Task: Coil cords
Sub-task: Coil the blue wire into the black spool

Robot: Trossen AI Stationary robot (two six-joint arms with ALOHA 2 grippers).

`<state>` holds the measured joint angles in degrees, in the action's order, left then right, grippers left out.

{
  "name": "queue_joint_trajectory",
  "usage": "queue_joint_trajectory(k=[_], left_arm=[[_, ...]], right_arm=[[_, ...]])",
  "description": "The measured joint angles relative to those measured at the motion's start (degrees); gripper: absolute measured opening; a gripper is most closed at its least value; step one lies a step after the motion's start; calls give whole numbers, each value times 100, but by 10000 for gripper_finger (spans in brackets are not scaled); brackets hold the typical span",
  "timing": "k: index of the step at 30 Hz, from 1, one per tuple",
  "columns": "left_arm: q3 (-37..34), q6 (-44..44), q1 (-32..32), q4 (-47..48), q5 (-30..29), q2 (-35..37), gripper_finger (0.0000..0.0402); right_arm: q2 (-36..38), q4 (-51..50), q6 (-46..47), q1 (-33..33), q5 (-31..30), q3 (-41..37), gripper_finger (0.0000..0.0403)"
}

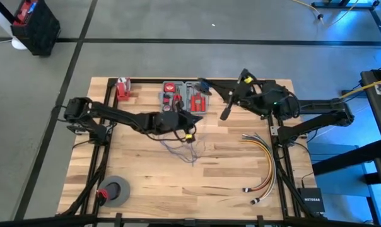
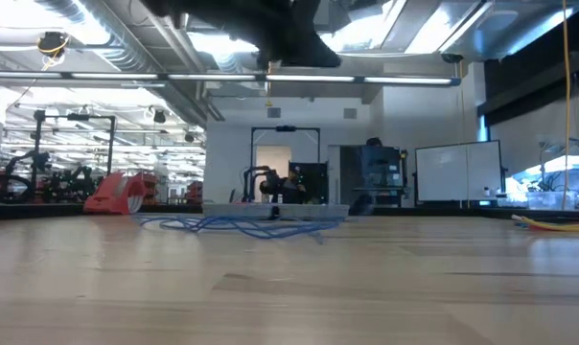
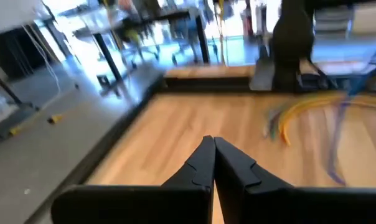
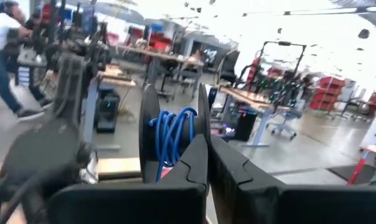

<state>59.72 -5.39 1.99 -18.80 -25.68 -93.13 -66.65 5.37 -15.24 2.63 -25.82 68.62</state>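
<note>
Cords (image 1: 181, 149) lie loose on the bare worktop (image 1: 152, 183) near its middle — part is already wound on a spool, so the work looks under way. Left pincer (image 1: 192, 121) hangs well above them, pinched shut on nothing, likely poised to gather. Right pincer (image 1: 225, 115) — clamped on the spool — waits farther back.
</note>
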Motion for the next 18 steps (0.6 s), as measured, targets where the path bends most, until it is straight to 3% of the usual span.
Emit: queue_joint_trajectory(k=[8, 12, 18], left_arm=[[-10, 49, 5, 274, -36, 257, 3], [-17, 137, 119, 353, -8, 372, 35], [-13, 24, 96, -320, 1054, 353, 105]], right_arm=[[104, -434, -10, -2, -148, 7, 5], [115, -498, -31, -2, -205, 2, 5], [103, -527, -40, -2, -153, 4, 5]])
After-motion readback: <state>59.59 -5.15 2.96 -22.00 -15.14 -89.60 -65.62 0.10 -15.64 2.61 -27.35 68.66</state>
